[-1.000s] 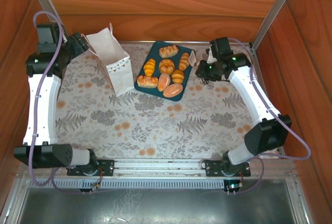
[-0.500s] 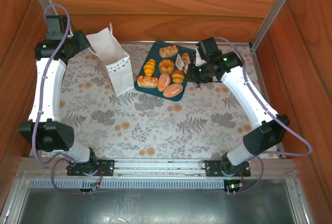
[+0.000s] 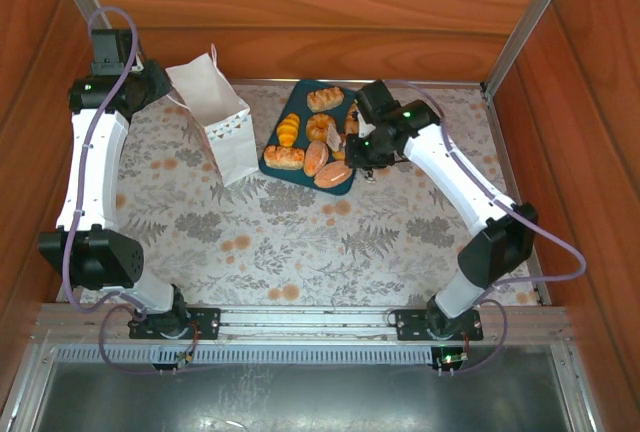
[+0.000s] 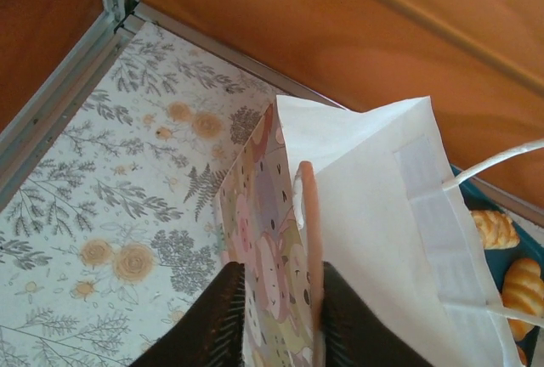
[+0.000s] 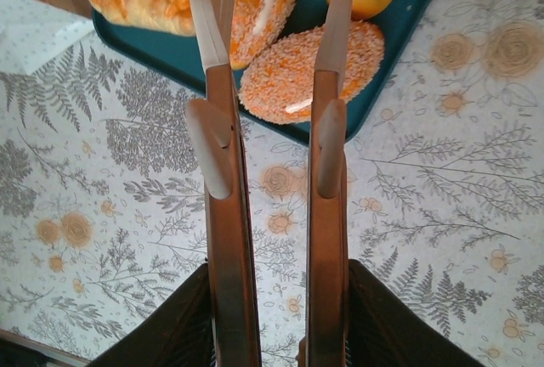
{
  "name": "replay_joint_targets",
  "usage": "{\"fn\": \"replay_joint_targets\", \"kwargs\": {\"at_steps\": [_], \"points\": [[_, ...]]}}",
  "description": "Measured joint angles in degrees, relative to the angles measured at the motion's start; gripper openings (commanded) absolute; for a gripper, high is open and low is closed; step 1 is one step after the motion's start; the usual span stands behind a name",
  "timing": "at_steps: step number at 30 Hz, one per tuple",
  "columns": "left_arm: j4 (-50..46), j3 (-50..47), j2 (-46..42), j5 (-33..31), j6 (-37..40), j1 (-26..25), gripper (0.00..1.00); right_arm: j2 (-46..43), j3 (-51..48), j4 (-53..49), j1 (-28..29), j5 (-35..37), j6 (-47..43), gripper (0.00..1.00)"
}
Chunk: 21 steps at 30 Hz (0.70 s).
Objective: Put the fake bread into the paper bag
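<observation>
Tablecloth [image 3: 300, 252] with a floral print runs from the arm bases to the far wall. Over it the right gripper [image 5: 276, 10] hangs at the near rim of the teal tray [image 5: 153, 44]. Its fingers hold a pair of brown tongs, their tips above a sesame-crusted oval loaf [image 5: 276, 87]. The fake bread [image 3: 320, 129] all sits on that tray, and none is in the paper bag [image 3: 215, 117], which stands upright just left of the tray. The step in hand is judged to be the first pick. The tongs probably need to widen before descent, straddle the loaf across its short axis and close gently, since the glossy shell may slip. At the bag the left gripper [image 4: 279, 299] straddles one side wall at the rim; whether its pads bear on the paper cannot be told. A steady hold there would keep the mouth wide. The overhead view gives the spacing of bag, tray and arms. The left wrist view adds the printed paper between the fingers and a loop handle [image 4: 493, 163]. The right wrist view adds the alignment of tongs to loaf.
</observation>
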Motion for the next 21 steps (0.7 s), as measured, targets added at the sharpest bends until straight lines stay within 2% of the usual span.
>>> {"fn": "replay_joint_targets", "kwargs": {"at_steps": [3,10,21], "points": [[0.0,0.1,0.1,0.0,0.0,0.3,0.15,3.2,2.1,-0.3,0.5,0.0,-0.7,0.4],[0.0,1.0,0.5,0.0,0.2,0.9,0.07,7.4,7.0,-1.0,0.5,0.0,-0.6,0.4],[0.0,1.0,0.5,0.2,0.2,0.9,0.04,12.0,10.3,-1.2,0.7,-0.3,2.4,0.42]]}}
